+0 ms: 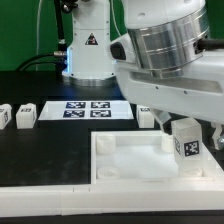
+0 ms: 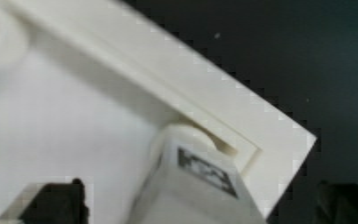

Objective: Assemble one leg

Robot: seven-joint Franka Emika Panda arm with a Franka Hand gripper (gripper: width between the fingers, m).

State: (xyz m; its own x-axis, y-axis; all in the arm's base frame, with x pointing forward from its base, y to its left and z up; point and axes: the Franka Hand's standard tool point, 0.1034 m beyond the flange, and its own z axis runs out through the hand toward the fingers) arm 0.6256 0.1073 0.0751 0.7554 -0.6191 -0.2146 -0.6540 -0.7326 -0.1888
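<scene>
A leg (image 1: 186, 141), a small white block with a black-and-white tag, stands at the near right corner of the large white tray-like piece (image 1: 120, 160) in the exterior view. In the wrist view the leg (image 2: 197, 172) sits with its end at a round corner socket (image 2: 226, 143). My gripper (image 2: 194, 205) straddles it. The left finger (image 2: 51, 205) stands apart from the leg, with white tray showing in the gap. The right finger blends into the dark table. The gripper (image 1: 188, 122) hangs right over the leg.
Two loose legs (image 1: 5, 117) (image 1: 26, 115) lie at the exterior view's left, and another (image 1: 147, 118) behind the tray. The marker board (image 1: 88, 109) lies behind it. The arm's base (image 1: 88, 45) stands at the back. Black table surrounds the tray.
</scene>
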